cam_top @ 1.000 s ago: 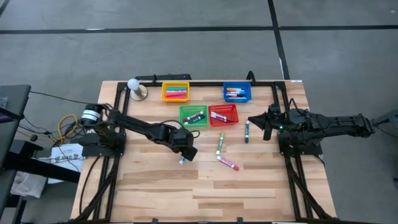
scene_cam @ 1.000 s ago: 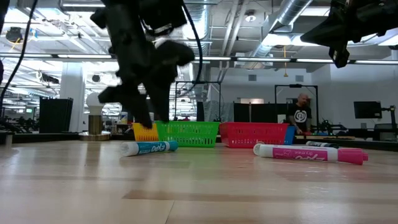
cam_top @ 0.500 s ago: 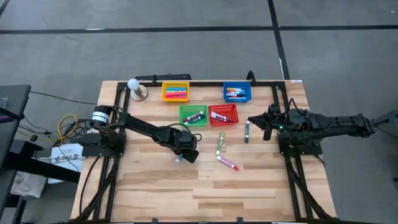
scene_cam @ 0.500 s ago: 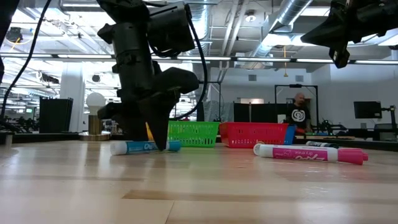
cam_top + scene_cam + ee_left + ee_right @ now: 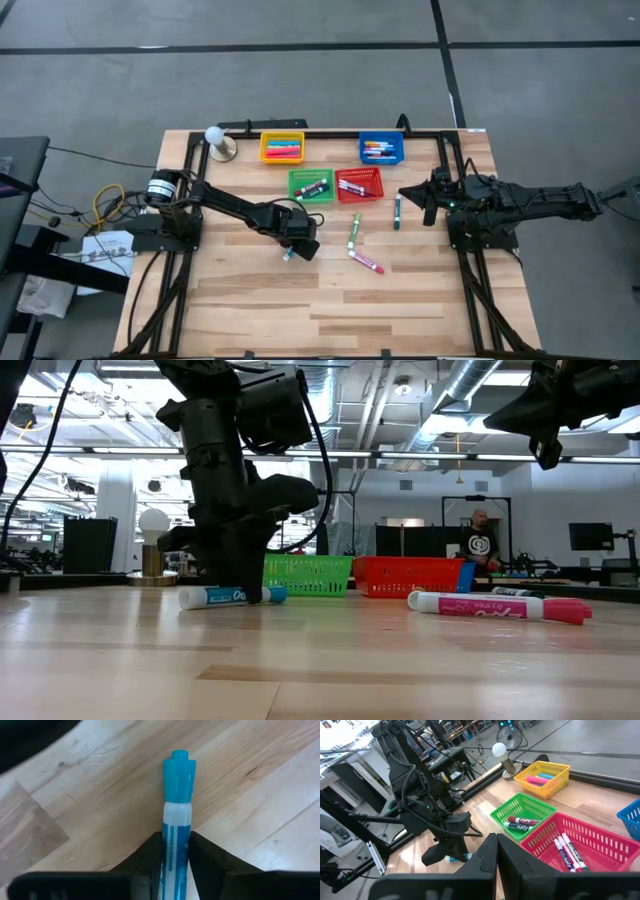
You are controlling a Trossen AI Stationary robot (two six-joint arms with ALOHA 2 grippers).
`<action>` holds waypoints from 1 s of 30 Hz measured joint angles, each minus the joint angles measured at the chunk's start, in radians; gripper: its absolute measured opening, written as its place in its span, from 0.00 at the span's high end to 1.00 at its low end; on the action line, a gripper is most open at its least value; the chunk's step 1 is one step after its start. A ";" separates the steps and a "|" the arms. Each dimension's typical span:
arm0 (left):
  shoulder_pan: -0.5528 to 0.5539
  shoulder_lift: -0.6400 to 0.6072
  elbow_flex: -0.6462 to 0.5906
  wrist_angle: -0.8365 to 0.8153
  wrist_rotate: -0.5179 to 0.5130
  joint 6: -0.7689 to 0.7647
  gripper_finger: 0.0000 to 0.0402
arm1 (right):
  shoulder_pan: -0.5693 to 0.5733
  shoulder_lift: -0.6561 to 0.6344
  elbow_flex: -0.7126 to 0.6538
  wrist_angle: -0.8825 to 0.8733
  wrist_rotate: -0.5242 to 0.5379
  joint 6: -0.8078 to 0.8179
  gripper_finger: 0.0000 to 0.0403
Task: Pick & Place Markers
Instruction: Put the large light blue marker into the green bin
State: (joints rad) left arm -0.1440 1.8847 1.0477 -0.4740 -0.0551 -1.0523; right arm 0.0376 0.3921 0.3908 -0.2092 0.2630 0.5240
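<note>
Surface: a pale butcher-block wooden table (image 5: 330, 300) with a black tube frame along its edges, set on a grey concrete floor. A white globe lamp on a round base (image 5: 215, 139) is stationed at a far corner. Beyond the table, an open workshop with exposed ceiling ducts is seen, and a person (image 5: 484, 543) is visible at a distant bench.

4 small mesh baskets are placed near the far edge: yellow basket (image 5: 282, 148), blue basket (image 5: 381, 149), green basket (image 5: 311, 185), red basket (image 5: 359, 184); markers are contained in each.

Item in hand: 1 white-barrelled marker with a blue cap (image 5: 178, 815), lying flat on the wood in front of the green basket. Its barrel is clamped between the fingers of the left gripper (image 5: 293, 247), pressed on both sides; the cap projects beyond them.

Loose on the table: 1 green marker (image 5: 353, 231), 1 pink marker (image 5: 366, 262) and 1 teal marker (image 5: 397, 210).

The right gripper (image 5: 421, 200) is held above the table's right side, fingers closed together, nothing held.
</note>
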 joint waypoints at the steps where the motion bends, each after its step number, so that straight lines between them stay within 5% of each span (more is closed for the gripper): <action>1: 0.000 0.000 0.000 0.000 0.000 0.000 0.79 | 0.000 0.000 0.000 0.000 0.000 0.000 1.00; 11: 0.000 -0.062 -0.010 -0.013 0.029 0.066 0.83 | 0.000 0.000 0.000 0.001 0.000 0.000 1.00; 19: 0.000 -0.236 -0.006 0.003 0.023 0.128 0.84 | 0.000 0.000 0.000 0.000 0.000 0.000 1.00; 30: 0.041 -0.466 -0.005 0.170 -0.107 0.294 0.84 | 0.000 0.000 0.000 0.001 0.000 0.000 1.00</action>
State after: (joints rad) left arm -0.1030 1.4189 1.0428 -0.3039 -0.1617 -0.7587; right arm 0.0376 0.3923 0.3908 -0.2079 0.2630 0.5240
